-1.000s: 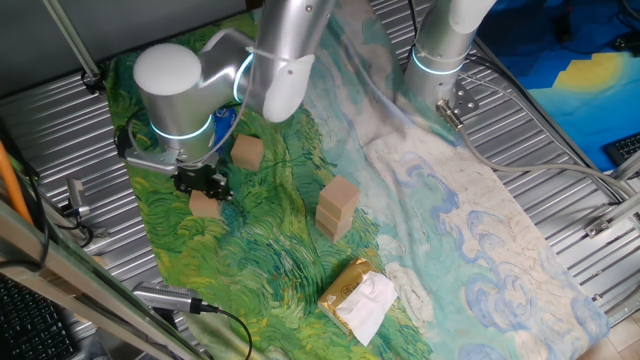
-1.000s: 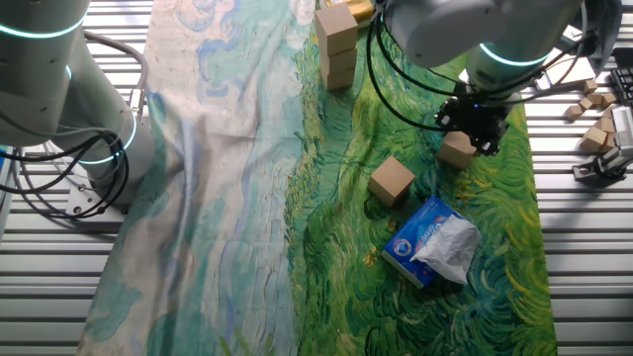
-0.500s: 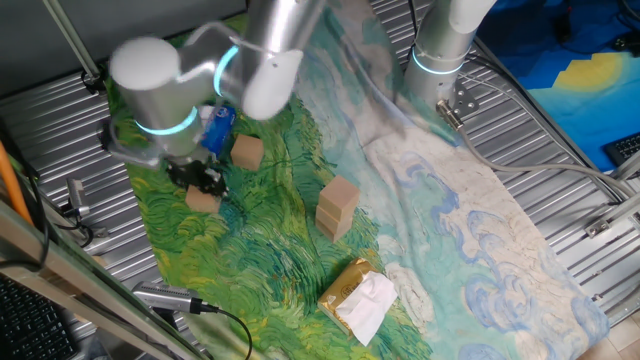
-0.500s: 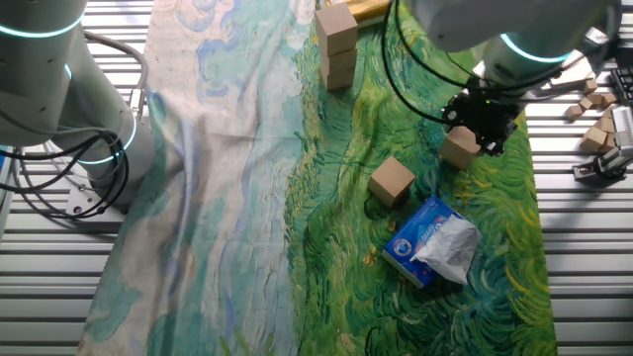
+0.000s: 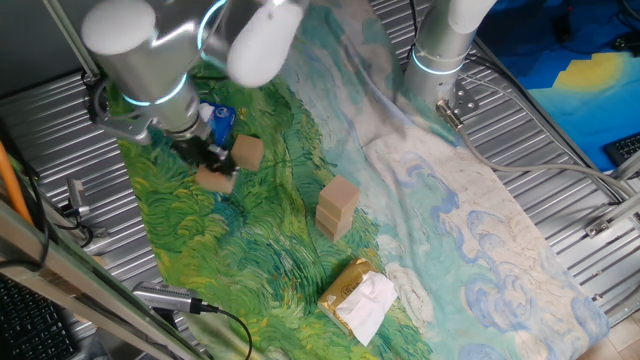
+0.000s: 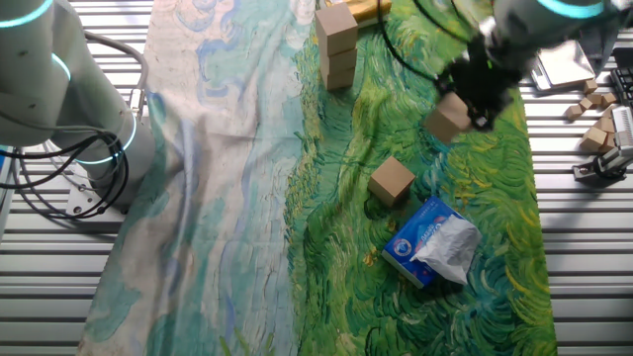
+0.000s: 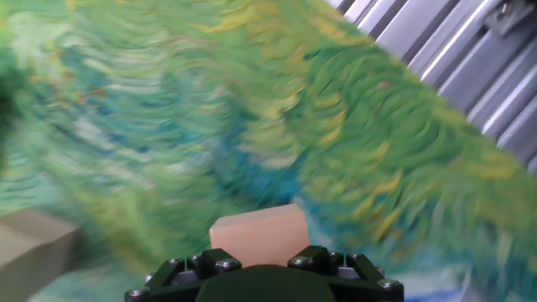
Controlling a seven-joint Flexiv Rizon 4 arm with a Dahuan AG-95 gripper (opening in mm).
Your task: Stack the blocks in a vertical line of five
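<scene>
Five blocks (image 6: 393, 181), one held aloft

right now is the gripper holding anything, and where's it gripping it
Yes: the gripper holds one wooden block, lifted off the cloth, pinched at its upper part on opposite sides.

Silver-grey rounded arm (image 5: 150, 55), glowing cyan joint rings, black pincer (image 5: 212, 160), black cables, screws
</scene>
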